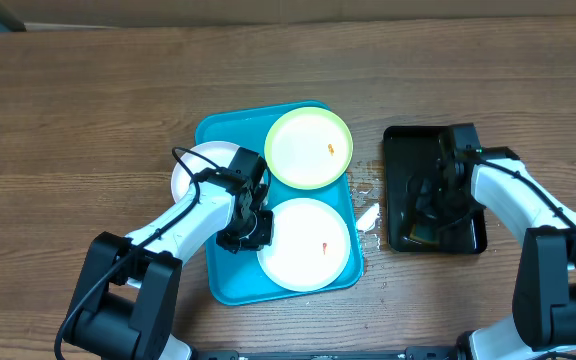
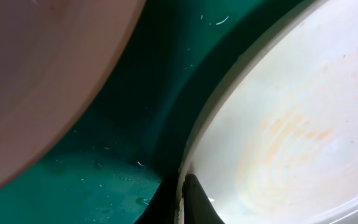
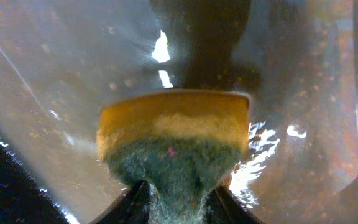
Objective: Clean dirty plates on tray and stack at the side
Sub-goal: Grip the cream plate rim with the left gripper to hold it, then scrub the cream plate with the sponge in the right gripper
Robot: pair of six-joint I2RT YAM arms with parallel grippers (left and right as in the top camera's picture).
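Observation:
On the turquoise tray [image 1: 230, 285] lie a green-rimmed plate [image 1: 308, 148] at the back and a white plate [image 1: 308, 243] at the front, each with an orange smear. A second white plate [image 1: 190, 170] overhangs the tray's left rim. My left gripper [image 1: 251, 230] is shut on the front white plate's left rim [image 2: 188, 165]; the tray floor [image 2: 104, 174] shows beside it. My right gripper [image 1: 430, 205] is over the black tray and is shut on a yellow-and-green sponge [image 3: 176, 143] pressed onto wet tray floor.
The black tray [image 1: 468, 238] stands right of the turquoise tray and holds water. A crumpled white scrap [image 1: 367, 216] and water drops lie on the wooden table between the two trays.

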